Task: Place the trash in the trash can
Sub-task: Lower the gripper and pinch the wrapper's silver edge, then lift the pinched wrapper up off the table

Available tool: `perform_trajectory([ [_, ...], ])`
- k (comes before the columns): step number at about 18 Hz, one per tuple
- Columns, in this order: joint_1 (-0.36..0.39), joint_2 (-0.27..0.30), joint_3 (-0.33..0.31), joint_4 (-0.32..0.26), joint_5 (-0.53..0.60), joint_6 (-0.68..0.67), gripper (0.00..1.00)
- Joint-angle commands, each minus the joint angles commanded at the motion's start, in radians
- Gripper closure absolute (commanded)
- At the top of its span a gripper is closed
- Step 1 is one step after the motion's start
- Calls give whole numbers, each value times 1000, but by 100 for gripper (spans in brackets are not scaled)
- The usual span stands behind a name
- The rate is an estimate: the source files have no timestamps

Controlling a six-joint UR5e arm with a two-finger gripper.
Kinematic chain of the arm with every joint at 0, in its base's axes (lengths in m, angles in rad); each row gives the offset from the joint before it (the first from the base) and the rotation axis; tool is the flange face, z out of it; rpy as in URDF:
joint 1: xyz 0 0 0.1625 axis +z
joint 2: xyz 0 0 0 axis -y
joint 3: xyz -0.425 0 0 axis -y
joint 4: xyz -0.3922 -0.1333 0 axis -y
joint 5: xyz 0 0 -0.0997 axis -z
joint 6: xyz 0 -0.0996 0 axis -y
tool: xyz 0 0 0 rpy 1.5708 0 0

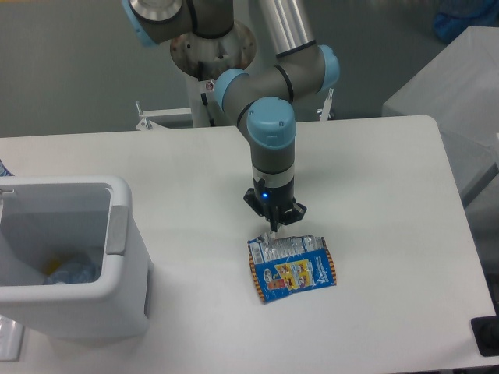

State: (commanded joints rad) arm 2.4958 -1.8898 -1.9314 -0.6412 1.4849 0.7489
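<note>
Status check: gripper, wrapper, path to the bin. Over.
Gripper shut on wrapper, pinching its top edge. Wrapper resting on table. Trash can off to the side, nothing between.

White table [374, 179], snack wrapper [292, 267], white trash can [93, 304]
</note>
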Motion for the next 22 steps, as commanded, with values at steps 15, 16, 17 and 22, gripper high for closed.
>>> perform_trajectory([
  [15, -11, 38, 394, 2, -293, -581, 93],
  [16, -14, 38, 426, 2, -319, -659, 93],
  [17, -18, 38, 457, 2, -343, -707, 93],
  [22, -77, 98, 528, 2, -354, -815, 93],
])
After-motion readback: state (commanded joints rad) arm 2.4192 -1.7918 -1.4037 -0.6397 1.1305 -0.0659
